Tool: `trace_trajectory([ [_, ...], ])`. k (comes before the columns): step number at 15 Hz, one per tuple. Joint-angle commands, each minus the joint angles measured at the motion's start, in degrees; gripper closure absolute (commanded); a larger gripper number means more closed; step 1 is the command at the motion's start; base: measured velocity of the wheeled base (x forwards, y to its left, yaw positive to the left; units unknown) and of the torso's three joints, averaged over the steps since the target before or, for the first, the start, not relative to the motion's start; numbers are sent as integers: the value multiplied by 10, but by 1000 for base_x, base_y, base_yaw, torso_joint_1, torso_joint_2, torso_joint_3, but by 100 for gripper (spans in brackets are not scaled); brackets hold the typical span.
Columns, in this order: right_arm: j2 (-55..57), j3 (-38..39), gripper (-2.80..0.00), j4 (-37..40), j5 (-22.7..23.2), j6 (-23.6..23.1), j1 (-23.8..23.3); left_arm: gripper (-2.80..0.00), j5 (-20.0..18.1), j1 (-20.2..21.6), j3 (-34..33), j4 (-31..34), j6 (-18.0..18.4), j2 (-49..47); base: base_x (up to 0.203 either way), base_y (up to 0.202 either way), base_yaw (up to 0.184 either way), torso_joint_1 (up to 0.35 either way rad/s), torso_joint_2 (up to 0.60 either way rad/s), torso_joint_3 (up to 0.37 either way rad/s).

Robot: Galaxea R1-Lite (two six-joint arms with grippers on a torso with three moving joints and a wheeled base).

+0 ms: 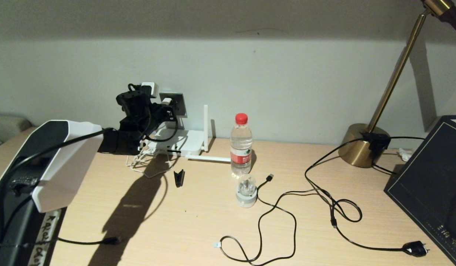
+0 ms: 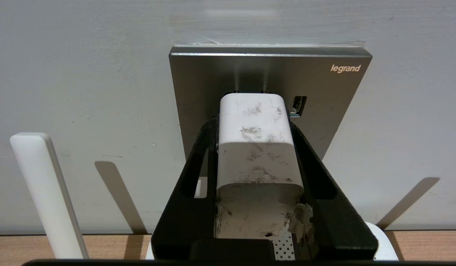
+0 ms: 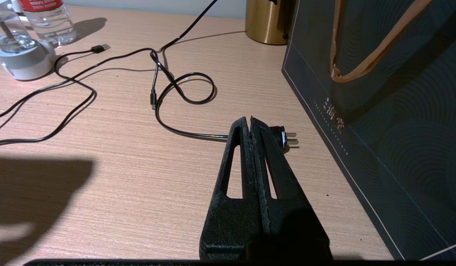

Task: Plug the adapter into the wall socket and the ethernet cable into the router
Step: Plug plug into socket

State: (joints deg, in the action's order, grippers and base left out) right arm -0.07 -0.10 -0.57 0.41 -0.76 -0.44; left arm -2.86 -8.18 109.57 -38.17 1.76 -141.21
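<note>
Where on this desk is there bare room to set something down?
Bare wood lies between the left arm's shadow and the small clear-domed gadget. Crowded: around the router below the wall socket, and the cables' loops right of the water bottle.

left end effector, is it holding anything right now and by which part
Yes: the left end effector grips the adapter by its two side faces, its front end at the wall socket. The right end effector is shut and holds nothing.

Left end effector [image 2: 254, 122] clamped, arm outstretched; right end effector [image 3: 250, 122] closed, seemingly parked.
</note>
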Motion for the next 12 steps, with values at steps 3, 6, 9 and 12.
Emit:
trace_trajectory([
  [3, 1, 0, 0, 0, 0, 0, 0, 0, 0, -1, 0, 1, 0, 6, 0, 0, 0, 0, 0, 0],
  [6, 1, 0, 0, 0, 0, 0, 0, 0, 0, -1, 1, 9, 0, 13, 0, 0, 0, 0, 0, 0],
  [9, 1, 0, 0, 0, 0, 0, 0, 0, 0, 0, 1, 19, 0, 18, 0, 0, 0, 0, 0, 0],
  [12, 1, 0, 0, 0, 0, 0, 0, 0, 1, 0, 0, 20, 0, 11, 0, 0, 0, 0, 0, 0],
])
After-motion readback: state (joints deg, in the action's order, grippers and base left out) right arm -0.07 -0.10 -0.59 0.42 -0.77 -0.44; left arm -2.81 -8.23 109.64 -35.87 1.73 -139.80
